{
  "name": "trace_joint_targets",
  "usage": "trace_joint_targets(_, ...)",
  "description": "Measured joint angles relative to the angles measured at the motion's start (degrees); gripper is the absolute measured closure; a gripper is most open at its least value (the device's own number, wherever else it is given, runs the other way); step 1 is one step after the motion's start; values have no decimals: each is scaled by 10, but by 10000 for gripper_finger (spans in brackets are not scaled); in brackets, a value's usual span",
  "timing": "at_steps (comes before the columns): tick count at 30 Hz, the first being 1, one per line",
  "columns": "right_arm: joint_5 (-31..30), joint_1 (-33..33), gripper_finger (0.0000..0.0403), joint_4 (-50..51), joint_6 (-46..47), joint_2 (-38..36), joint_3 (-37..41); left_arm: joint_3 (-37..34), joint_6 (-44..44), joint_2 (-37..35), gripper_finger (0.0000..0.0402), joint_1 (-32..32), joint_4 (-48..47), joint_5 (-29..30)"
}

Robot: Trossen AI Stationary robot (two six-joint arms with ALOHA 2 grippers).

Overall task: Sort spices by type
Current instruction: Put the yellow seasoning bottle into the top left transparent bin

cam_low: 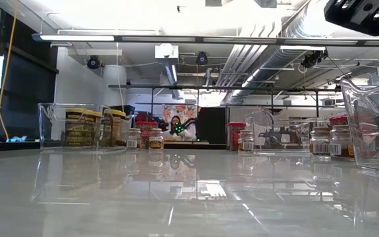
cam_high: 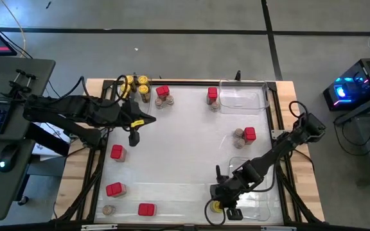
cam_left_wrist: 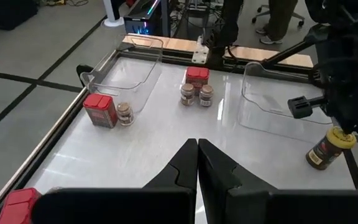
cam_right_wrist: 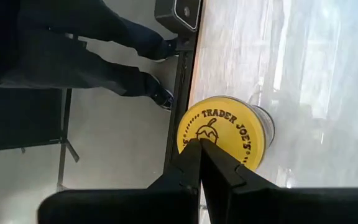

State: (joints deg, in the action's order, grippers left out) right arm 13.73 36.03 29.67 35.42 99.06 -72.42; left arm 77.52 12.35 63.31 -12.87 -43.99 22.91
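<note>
My right gripper (cam_high: 218, 206) is shut, down at the table's near edge, its tips on a yellow-lidded jar (cam_left_wrist: 325, 149), whose lid shows near the middle of the right wrist view (cam_right_wrist: 224, 130). That jar leans in the left wrist view. My left gripper (cam_high: 133, 136) hangs shut above the table's left half, holding nothing. Red boxes (cam_high: 116, 152) (cam_high: 114, 189) (cam_high: 146, 209) stand on their bases at the near left. Others stand at the back (cam_high: 162, 92) (cam_high: 212, 94) and on the right (cam_high: 249, 133), each with brown-lidded jars (cam_high: 239, 135) beside it. More yellow-lidded jars (cam_high: 137, 83) stand at the far left corner. My right gripper's shut fingertips (cam_right_wrist: 197, 148) lie on the top of the jar's yellow lid (cam_right_wrist: 213, 127), near its rim. They come from above, slanting down. The jar is tilted, its base on the table by the near edge rail.
A clear tray (cam_high: 243, 96) sits at the far right. Another (cam_high: 262, 192) lies at the near right, just beside the right gripper. A third clear tray (cam_low: 71, 125) holds the far-left yellow jars. The table's middle (cam_high: 185, 147) is bare. A person's legs (cam_right_wrist: 135, 43) show past the near edge.
</note>
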Motion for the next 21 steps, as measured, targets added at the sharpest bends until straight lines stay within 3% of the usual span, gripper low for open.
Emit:
trace_joint_targets(5, -22, -13, 403, -6, -35, 11, -2, 0, -6, -10, 401, -10, -39, -37)
trace_joint_targets(11, -115, -74, 403, -19, -99, 13, -2, 0, 37, -33, 402, -24, -64, -37)
trace_joint_targets(21, -127, -218, 403, -78, -253, 16, 2, 0, 70, -57, 402, -44, -63, -26)
